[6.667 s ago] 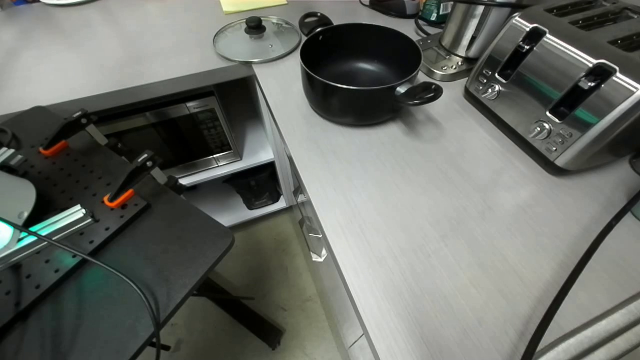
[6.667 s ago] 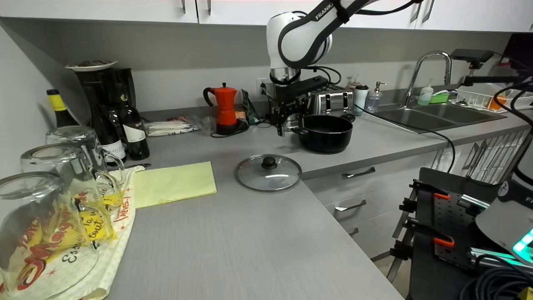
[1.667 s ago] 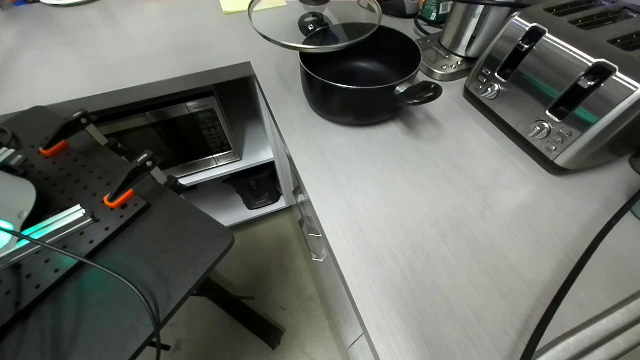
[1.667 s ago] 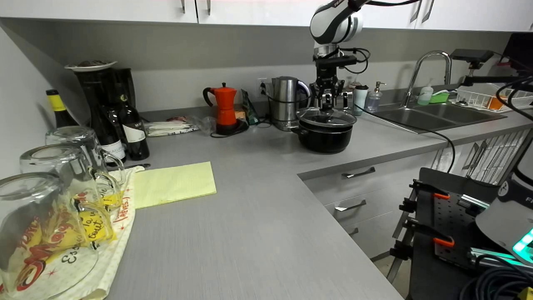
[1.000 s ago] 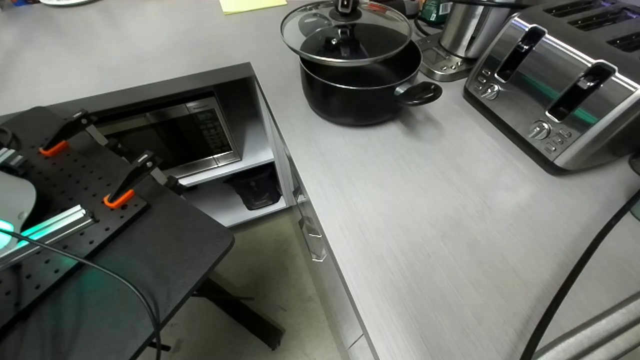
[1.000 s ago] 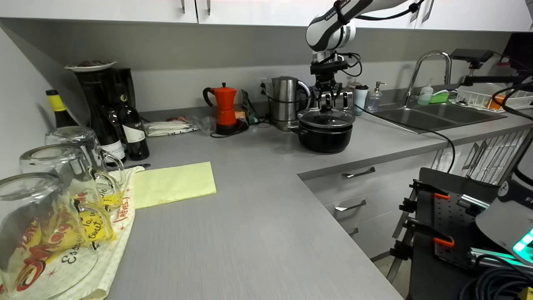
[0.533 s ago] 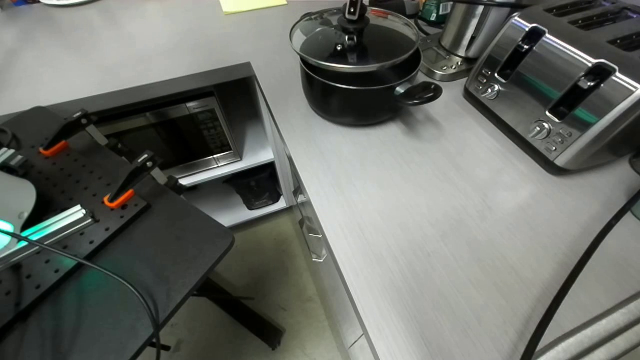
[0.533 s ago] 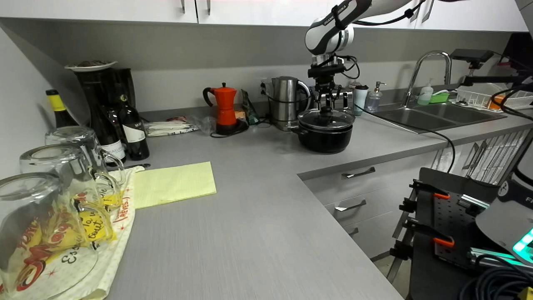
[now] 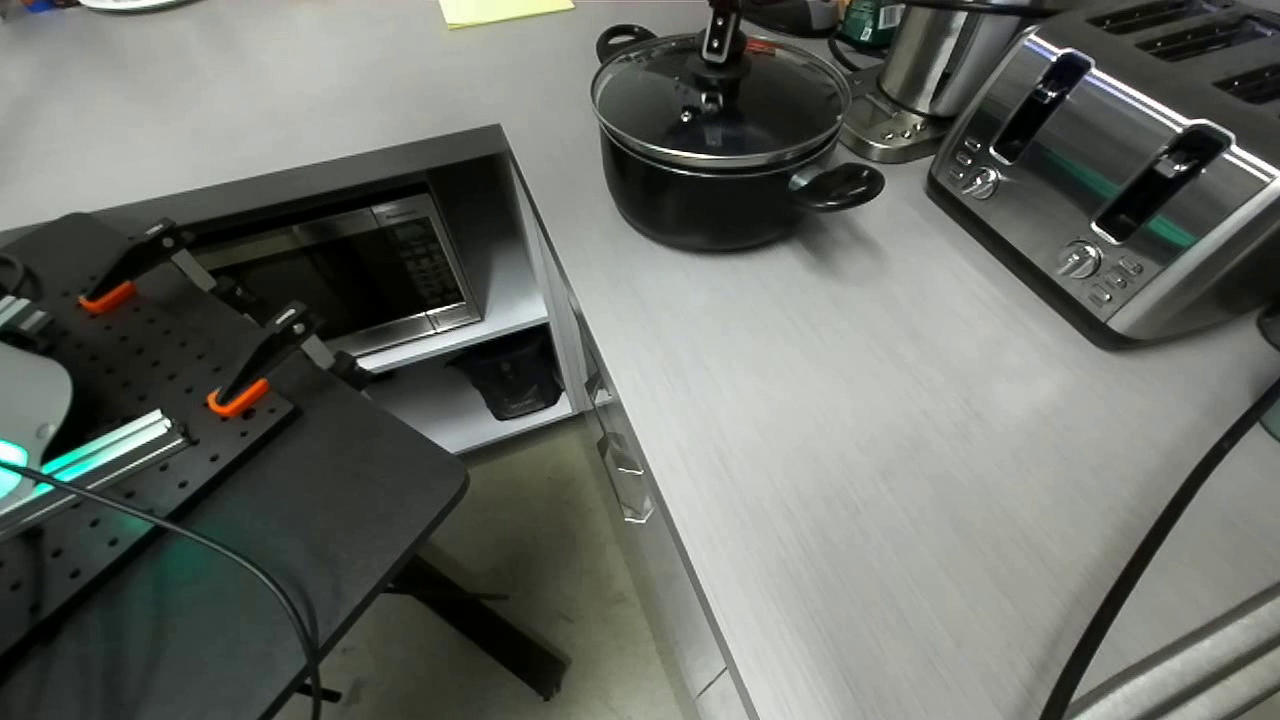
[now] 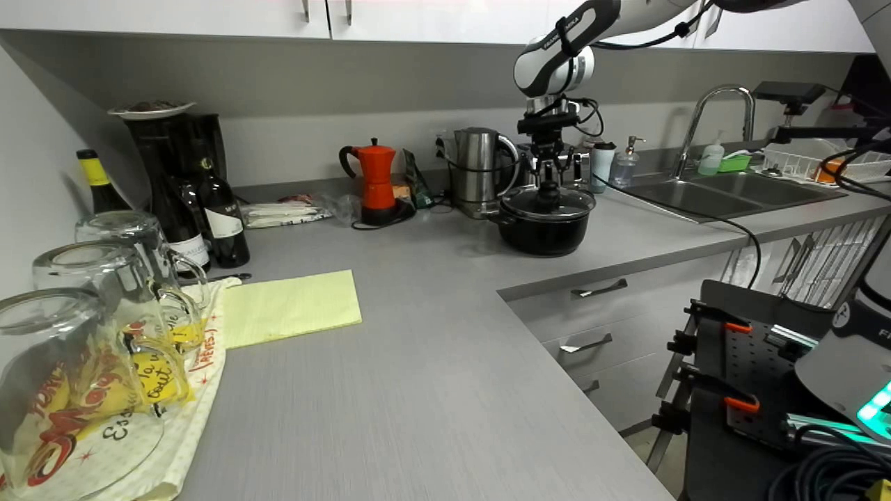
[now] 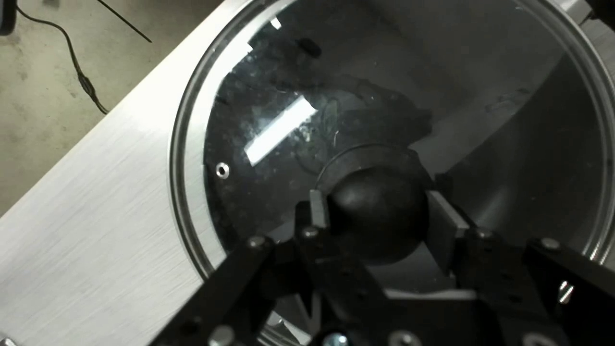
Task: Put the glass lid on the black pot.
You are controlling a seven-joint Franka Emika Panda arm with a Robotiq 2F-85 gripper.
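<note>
The tool pinches the dark knob of the glass lid between its pads. The lid is directly over the black pot on the worktop; whether the rims touch cannot be told. In an exterior view, the chrome toaster stands right of the pot, the steel kettle between them, on the far side.

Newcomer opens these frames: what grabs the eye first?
Probably the orange-red moka pot, toward the back of the counter in an exterior view, with the yellow sheet lying flat nearer the viewer. Then the wrist view: the gripper grips the dark knob of the glass lid over the black pot; whether the lid is seated, I can't tell.
</note>
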